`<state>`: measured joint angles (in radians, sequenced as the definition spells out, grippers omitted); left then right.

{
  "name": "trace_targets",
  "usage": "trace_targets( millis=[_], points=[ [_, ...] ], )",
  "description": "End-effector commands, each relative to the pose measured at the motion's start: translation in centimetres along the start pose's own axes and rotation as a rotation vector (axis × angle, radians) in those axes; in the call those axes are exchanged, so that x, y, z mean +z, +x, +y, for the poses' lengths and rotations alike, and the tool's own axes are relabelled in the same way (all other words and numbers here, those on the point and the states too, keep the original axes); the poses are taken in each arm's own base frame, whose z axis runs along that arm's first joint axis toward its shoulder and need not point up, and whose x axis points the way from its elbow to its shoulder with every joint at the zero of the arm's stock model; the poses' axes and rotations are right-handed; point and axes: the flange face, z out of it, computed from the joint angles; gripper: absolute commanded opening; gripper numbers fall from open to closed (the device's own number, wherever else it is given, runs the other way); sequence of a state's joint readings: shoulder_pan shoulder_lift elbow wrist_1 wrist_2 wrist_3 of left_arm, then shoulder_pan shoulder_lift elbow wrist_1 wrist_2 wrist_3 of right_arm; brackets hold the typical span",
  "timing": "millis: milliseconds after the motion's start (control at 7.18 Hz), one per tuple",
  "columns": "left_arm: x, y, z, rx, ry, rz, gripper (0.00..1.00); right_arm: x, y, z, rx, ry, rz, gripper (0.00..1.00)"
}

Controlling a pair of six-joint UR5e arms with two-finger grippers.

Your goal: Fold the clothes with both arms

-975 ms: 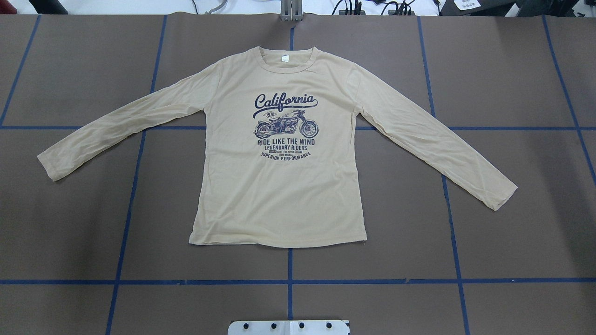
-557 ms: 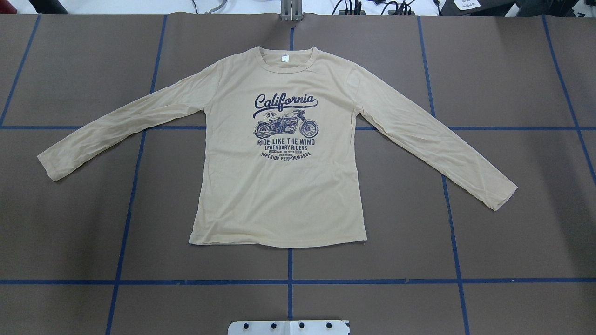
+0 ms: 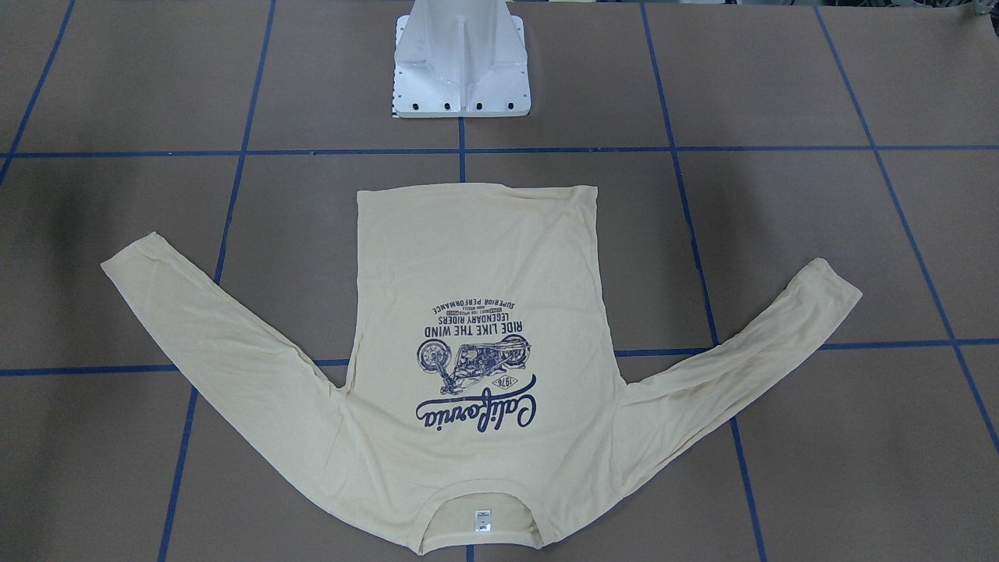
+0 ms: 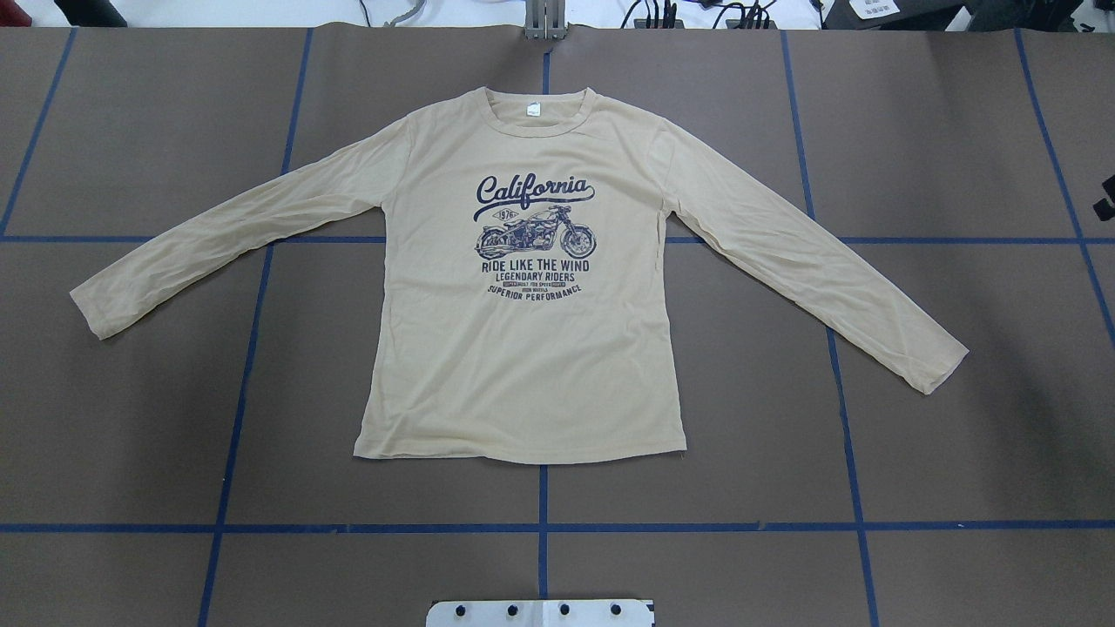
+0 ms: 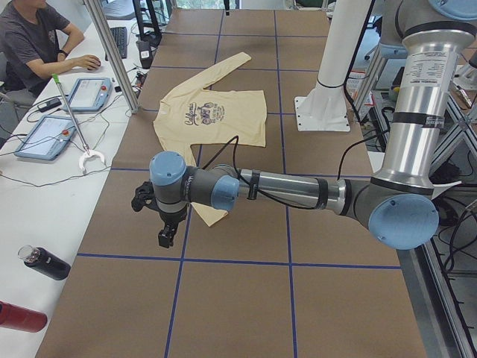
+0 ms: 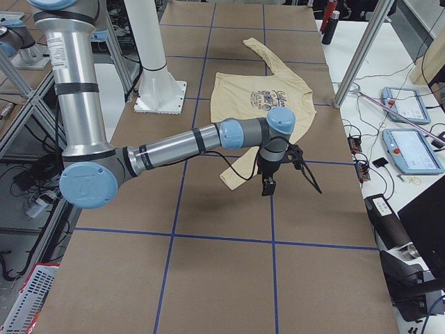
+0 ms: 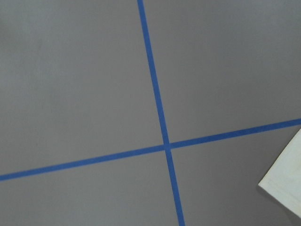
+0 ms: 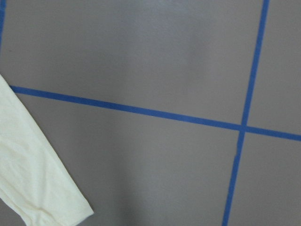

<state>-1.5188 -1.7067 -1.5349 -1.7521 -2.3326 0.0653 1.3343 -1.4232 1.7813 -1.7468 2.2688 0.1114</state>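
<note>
The cream-yellow long-sleeved T-shirt (image 4: 523, 366) lies flat and face up, sleeves spread, collar at the far side; it also shows in the front-facing view (image 3: 476, 257). My left gripper (image 5: 165, 227) hovers above the table just outside the left cuff (image 5: 212, 216); I cannot tell if it is open or shut. A corner of that cuff shows in the left wrist view (image 7: 287, 181). My right gripper (image 6: 278, 182) hovers just beyond the right cuff (image 4: 936, 361); only a black sliver of it shows at the overhead view's right edge (image 4: 1108, 198). The right sleeve end shows in the right wrist view (image 8: 33, 179).
The white pedestal base (image 3: 460, 70) stands on the robot's side of the hem. Blue tape lines (image 4: 542, 527) grid the brown table. An operator (image 5: 30, 45), tablets, a metal post (image 5: 112, 52) and bottles (image 5: 45, 262) line the far side.
A black bit of the right gripper has come into the overhead view's right edge. The shirt has not moved.
</note>
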Motion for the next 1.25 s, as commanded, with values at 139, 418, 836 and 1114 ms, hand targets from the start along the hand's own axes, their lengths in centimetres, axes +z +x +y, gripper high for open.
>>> trace_targets(
  millis=[139, 418, 836, 1114],
  points=[
    [2.1, 2.4, -0.3, 0.106, 0.048, 0.095, 1.00, 3.5, -6.9, -2.0, -0.045, 0.082, -0.061, 1.00],
    [2.7, 3.2, -1.3, 0.118, 0.045, 0.101, 1.00, 6.8, -10.7, -0.3, 0.001, 0.085, -0.113, 1.00],
    [2.9, 3.0, -0.7, 0.116, 0.042, 0.098, 1.00, 11.8, -13.7, 6.4, 0.088, 0.143, -0.227, 1.00],
    [2.9, 3.0, -0.6, 0.118, 0.044, 0.101, 1.00, 15.0, -14.9, 8.0, 0.099, 0.149, -0.141, 1.00]
  ],
)
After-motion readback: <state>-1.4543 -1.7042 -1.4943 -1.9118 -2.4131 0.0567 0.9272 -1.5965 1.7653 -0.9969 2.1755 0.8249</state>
